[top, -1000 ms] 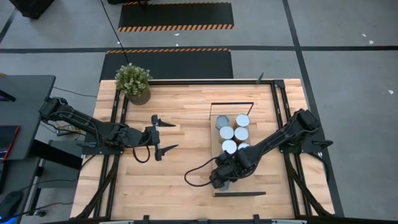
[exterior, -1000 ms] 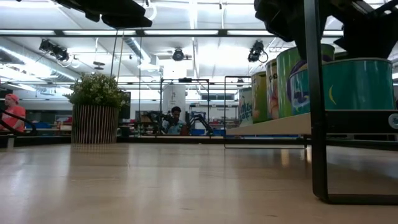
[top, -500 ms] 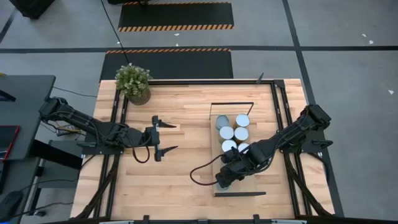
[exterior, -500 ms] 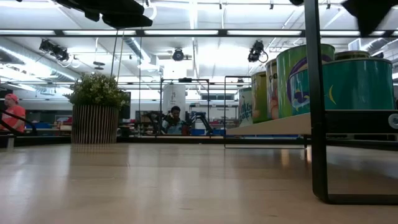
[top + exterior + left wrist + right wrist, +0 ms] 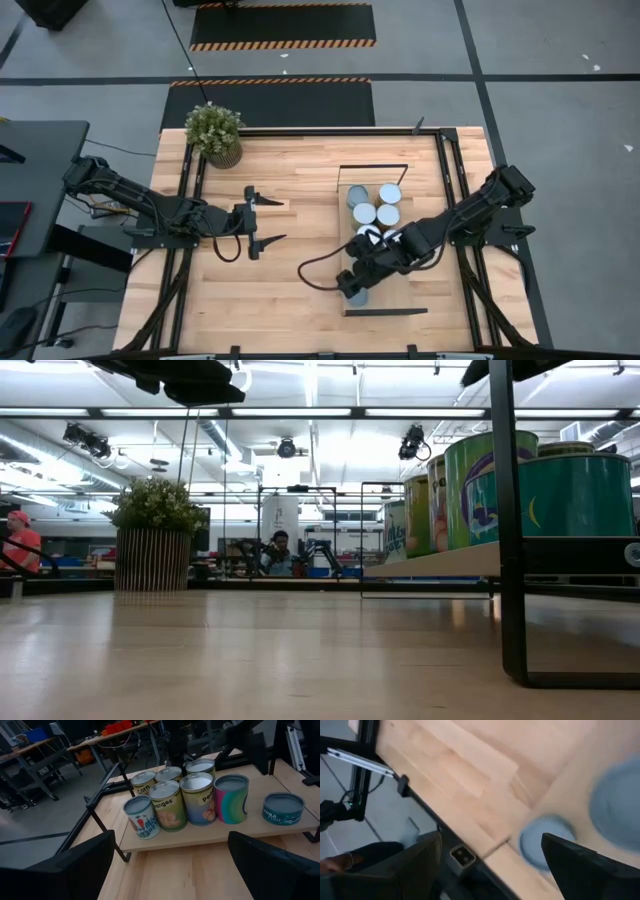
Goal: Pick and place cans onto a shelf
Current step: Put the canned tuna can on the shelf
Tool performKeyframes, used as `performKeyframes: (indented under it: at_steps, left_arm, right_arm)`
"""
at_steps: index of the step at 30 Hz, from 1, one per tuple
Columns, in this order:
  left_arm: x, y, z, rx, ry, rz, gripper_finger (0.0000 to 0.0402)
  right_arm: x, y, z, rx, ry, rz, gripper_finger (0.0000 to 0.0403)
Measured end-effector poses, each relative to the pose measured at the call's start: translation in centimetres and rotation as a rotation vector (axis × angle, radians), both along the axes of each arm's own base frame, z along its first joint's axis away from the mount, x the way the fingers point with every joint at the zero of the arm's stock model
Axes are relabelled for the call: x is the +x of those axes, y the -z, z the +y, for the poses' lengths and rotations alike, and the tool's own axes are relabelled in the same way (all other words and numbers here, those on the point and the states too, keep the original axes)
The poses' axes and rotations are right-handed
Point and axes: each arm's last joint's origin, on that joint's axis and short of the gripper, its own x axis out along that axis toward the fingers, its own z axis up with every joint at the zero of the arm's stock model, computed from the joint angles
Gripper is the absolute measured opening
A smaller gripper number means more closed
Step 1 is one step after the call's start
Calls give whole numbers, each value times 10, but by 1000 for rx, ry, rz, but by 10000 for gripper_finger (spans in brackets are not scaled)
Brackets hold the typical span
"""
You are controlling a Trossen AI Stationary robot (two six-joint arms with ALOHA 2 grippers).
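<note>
Several cans [image 5: 192, 795] stand upright in a cluster on the shelf [image 5: 210, 832], a long light-wood board at the table's right. A flat teal can [image 5: 283, 808] rests on its base apart from them, near the shelf's near end. My right gripper [image 5: 350, 287] hangs open over that near end, slanting down, and covers some cans in the high view. In its wrist view my right gripper [image 5: 491, 836] has nothing between its fingers, with a round can top [image 5: 542, 842] below. My left gripper [image 5: 268, 218] waits open at mid-table, pointing at the cans.
A potted green plant [image 5: 214, 133] stands at the table's far left corner. Black frame rails [image 5: 455, 190] run along the table's sides. Bare tabletop [image 5: 300, 270] lies between the two arms. In the low view the shelf's black leg [image 5: 505, 520] stands in front of the cans.
My right gripper has risen from just above the flat teal can at the shelf's near end and has tipped and rolled. In the low view it has left the space over the cans. The cans have stayed in place.
</note>
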Motion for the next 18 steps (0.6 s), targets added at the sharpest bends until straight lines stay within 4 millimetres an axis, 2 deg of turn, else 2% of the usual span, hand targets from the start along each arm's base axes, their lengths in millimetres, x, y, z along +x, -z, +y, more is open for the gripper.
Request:
performKeyframes:
  at_steps: [12, 16, 18]
  left_arm:
    - [0, 0, 0, -8, -4, -1, 393]
    - [0, 0, 0, -6, -4, 0, 393]
    - [0, 0, 0, 7, 7, -3, 393]
  right_arm:
    - [7, -2, -10, -2, -67, -27, 334]
    - [0, -15, -11, -41, -117, -82, 334]
    - [-8, -22, -12, -113, -147, -107, 333]
